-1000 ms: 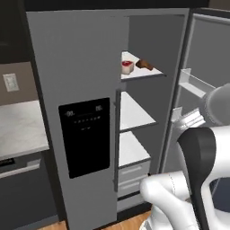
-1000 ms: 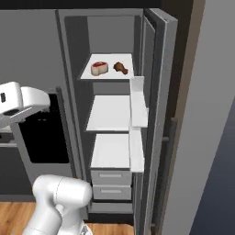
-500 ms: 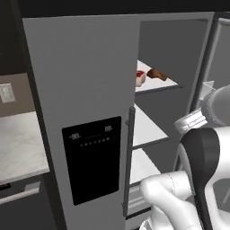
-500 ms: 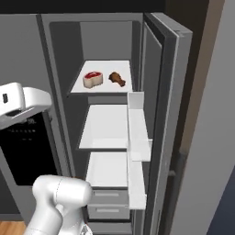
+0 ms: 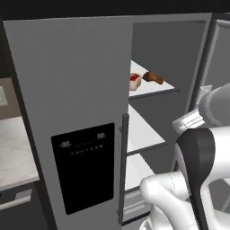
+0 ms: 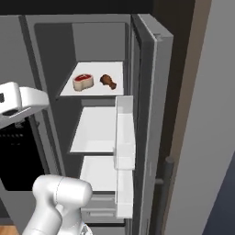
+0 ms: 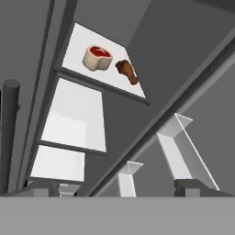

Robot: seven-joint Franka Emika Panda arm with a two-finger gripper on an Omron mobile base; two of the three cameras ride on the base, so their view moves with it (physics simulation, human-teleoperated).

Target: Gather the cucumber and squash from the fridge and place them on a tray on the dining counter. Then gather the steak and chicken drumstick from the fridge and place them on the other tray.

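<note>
The fridge stands with its left door shut and its right door swung open. On its top shelf lie the steak, red with a pale rim, and to its right the brown chicken drumstick; both also appear as steak and drumstick, and as steak and drumstick. My gripper is open and holds nothing, above that shelf's level and short of it. The cucumber, squash, both trays and the dining counter are out of view.
The open right door carries white bins beside the shelves. Two bare white shelves and drawers sit below the meat. The shut door has a black dispenser panel and dark handle. A pale countertop lies left.
The base has driven closer to the fridge, so the whole scene has grown and shifted in both base views. The steak and drumstick stay put; the gripper stays open.
</note>
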